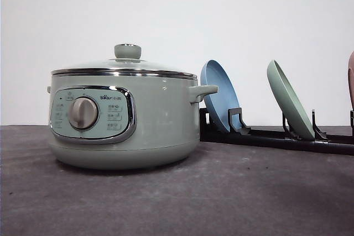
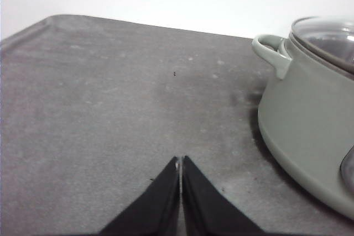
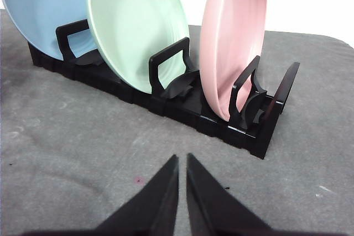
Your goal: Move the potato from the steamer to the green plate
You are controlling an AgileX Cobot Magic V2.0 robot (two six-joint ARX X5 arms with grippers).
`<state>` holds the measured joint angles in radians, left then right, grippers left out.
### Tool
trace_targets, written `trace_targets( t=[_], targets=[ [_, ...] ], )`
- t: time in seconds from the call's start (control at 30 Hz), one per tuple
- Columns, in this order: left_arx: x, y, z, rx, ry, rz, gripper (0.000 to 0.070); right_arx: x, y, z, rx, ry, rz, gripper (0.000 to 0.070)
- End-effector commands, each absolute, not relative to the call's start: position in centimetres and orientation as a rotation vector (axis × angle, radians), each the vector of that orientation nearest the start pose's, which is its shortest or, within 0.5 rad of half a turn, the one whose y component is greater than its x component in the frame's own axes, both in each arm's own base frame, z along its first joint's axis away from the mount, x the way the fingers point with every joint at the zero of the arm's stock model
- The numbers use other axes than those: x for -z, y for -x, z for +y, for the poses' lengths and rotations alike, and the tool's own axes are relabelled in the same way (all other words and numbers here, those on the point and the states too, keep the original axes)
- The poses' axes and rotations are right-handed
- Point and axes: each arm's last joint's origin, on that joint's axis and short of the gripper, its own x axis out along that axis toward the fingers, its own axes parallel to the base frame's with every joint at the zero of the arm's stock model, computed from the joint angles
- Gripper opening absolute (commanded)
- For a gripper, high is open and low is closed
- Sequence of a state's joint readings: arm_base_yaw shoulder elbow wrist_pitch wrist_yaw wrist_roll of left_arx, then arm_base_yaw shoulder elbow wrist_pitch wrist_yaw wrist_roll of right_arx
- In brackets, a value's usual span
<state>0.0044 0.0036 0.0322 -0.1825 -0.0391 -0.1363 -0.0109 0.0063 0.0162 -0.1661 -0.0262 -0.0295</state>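
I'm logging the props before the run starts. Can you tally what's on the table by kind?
Plates: 3, blue, green plate, pink
Plate rack: 1
Steamer: 1
Glass lid, on the steamer: 1
Total: 6

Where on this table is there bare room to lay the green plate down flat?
Bare grey table runs in front of the steamer and the black rack; another open stretch lies on the steamer's left. The rack, holding the blue plate, green plate and pink plate, is crowded.
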Motion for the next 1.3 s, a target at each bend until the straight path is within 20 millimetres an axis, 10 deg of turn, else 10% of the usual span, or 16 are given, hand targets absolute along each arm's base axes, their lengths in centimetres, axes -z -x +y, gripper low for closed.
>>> trace_targets(
  t=[0.0, 0.43, 1.27],
  targets=[
    [-15.0, -9.6, 0.2, -0.068, 0.185, 0.171, 0.0000, -15.3, -9.6, 0.0, -0.022, 0.016, 0.143, 0.0013],
    [-18.2, -9.0, -0.2, 0.003, 0.345, 0.090, 0.0002, -16.8, -9.3, 0.3, -0.103, -0.332, 0.141, 0.0006],
    [-37.7, -11.2, -2.8, 0.354, 0.213, 0.241, 0.0001, -35.5, -8.6, 1.4, -0.477, -0.386, 0.260, 0.0005]
  ],
)
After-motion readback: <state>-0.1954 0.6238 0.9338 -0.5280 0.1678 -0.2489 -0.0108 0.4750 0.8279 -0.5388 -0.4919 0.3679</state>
